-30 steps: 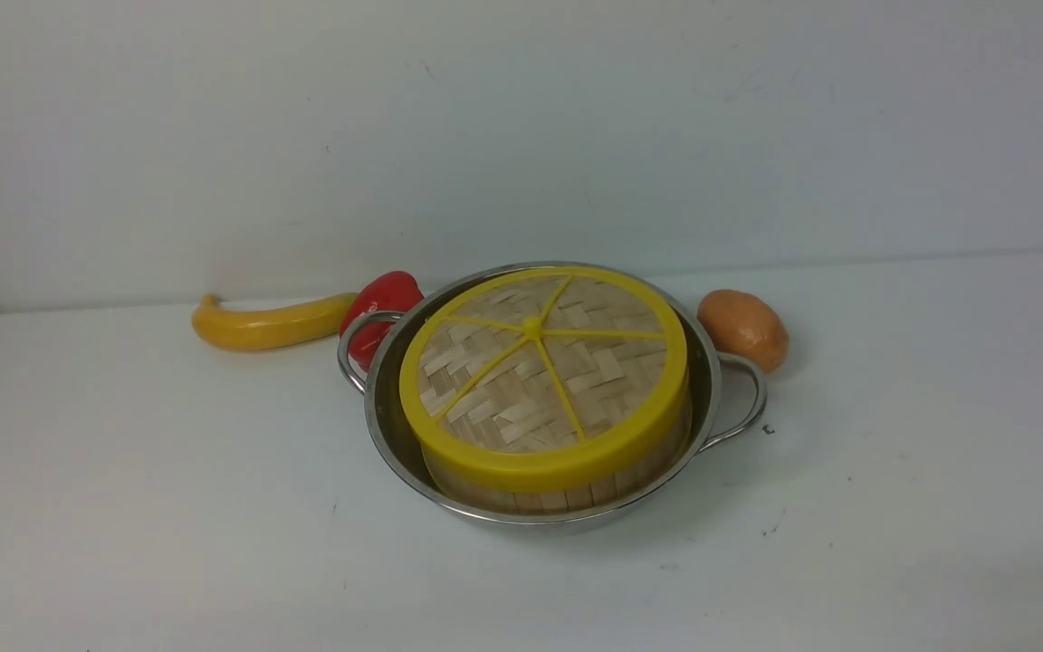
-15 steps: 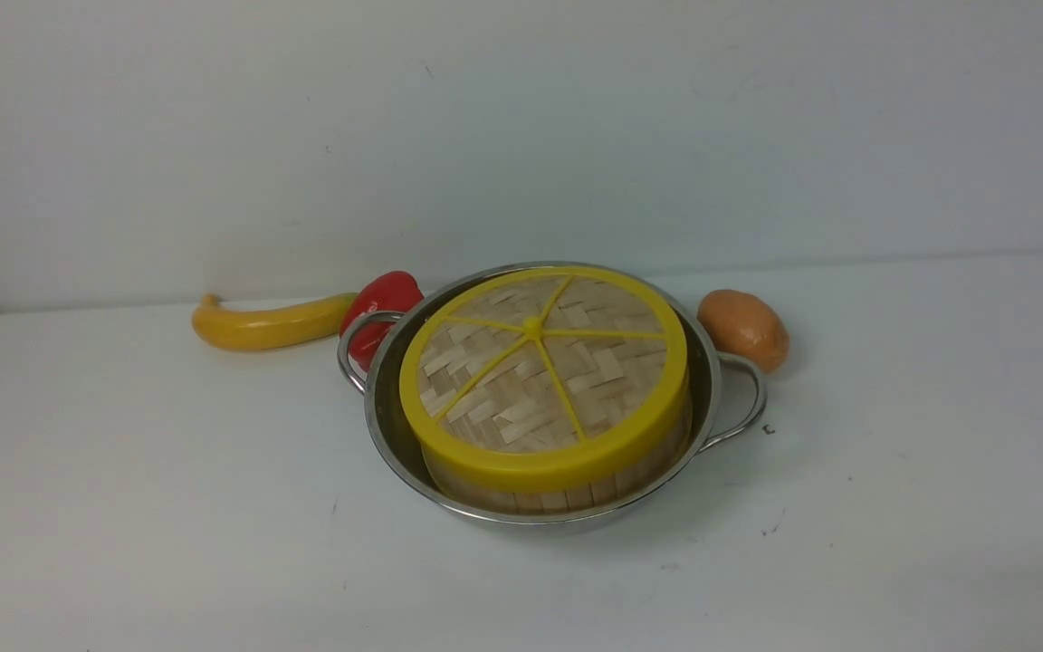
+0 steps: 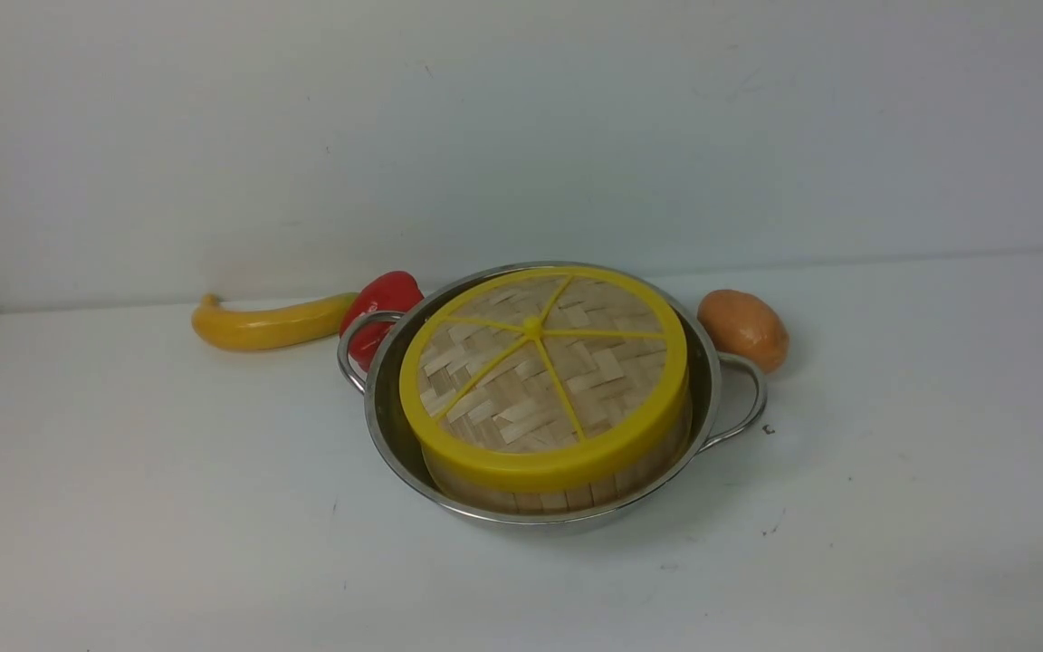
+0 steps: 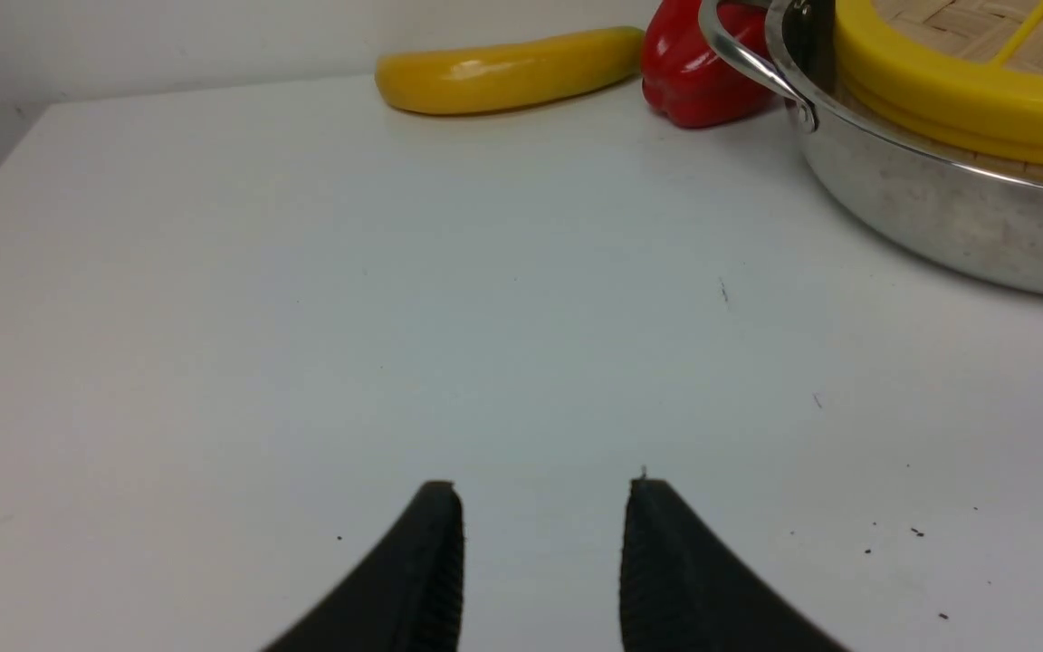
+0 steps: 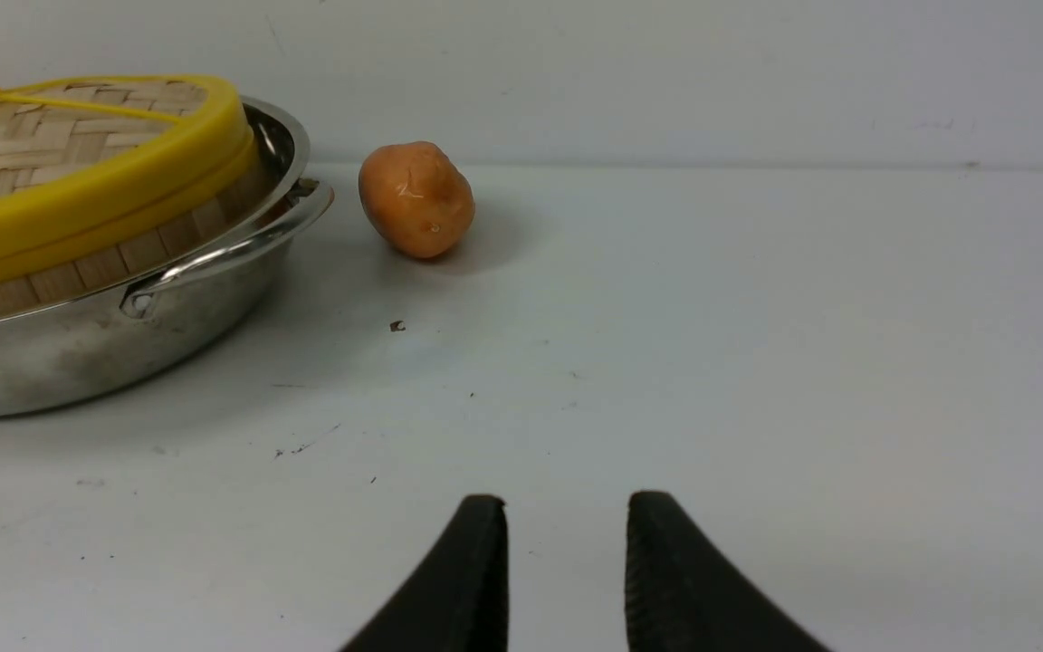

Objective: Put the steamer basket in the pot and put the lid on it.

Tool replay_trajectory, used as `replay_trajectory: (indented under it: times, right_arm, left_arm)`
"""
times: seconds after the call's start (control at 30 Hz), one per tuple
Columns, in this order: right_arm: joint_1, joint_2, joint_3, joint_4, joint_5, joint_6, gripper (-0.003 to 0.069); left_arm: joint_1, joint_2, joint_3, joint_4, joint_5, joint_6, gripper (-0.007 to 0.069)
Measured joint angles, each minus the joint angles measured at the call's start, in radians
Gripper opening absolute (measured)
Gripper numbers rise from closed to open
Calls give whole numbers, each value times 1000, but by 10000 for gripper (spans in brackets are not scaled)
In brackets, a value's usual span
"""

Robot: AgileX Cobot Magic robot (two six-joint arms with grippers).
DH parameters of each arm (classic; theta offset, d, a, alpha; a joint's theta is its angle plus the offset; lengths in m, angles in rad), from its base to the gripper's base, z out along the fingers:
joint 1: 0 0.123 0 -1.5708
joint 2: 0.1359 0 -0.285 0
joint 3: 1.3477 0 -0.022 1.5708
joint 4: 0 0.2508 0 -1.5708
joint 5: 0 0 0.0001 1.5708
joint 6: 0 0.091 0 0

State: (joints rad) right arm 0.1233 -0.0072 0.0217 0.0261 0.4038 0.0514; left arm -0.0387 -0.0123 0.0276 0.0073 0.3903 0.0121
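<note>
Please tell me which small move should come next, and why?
Probably none: both arms could simply rest. The lid sits on the steamer basket inside the pot, and each pincer stands open, holding nothing.

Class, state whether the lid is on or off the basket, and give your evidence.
On: the lid's yellow rim caps the basket, whose bamboo side shows below.

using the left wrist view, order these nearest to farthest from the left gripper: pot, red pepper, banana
1. Pot: the nearest of the three to the left gripper.
2. Red pepper and banana: side by side beyond, too close to call.
</note>
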Motion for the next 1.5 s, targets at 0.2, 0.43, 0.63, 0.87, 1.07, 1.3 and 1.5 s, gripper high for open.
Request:
replay_trajectory:
  times: [0.2, 0.43, 0.63, 0.87, 1.07, 1.3, 1.5]
  right_arm:
    - [0, 0, 0, 0, 0, 0, 187]
    - [0, 0, 0, 0, 0, 0, 191]
    - [0, 0, 0, 0, 0, 0, 192]
    - [0, 0, 0, 0, 0, 0, 196]
    - [0, 0, 0, 0, 0, 0, 196]
    - [0, 0, 0, 0, 0, 0, 204]
    - [0, 0, 0, 0, 0, 0, 206]
  left_arm:
    - [0, 0, 0, 0, 0, 0, 239]
    - [0, 0, 0, 0, 0, 0, 239]
    - [0, 0, 0, 0, 0, 0, 239]
    - [0, 0, 0, 0, 0, 0, 239]
    - [0, 0, 0, 0, 0, 0, 239]
    - [0, 0, 0, 0, 0, 0, 239]
    - [0, 0, 0, 0, 0, 0, 239]
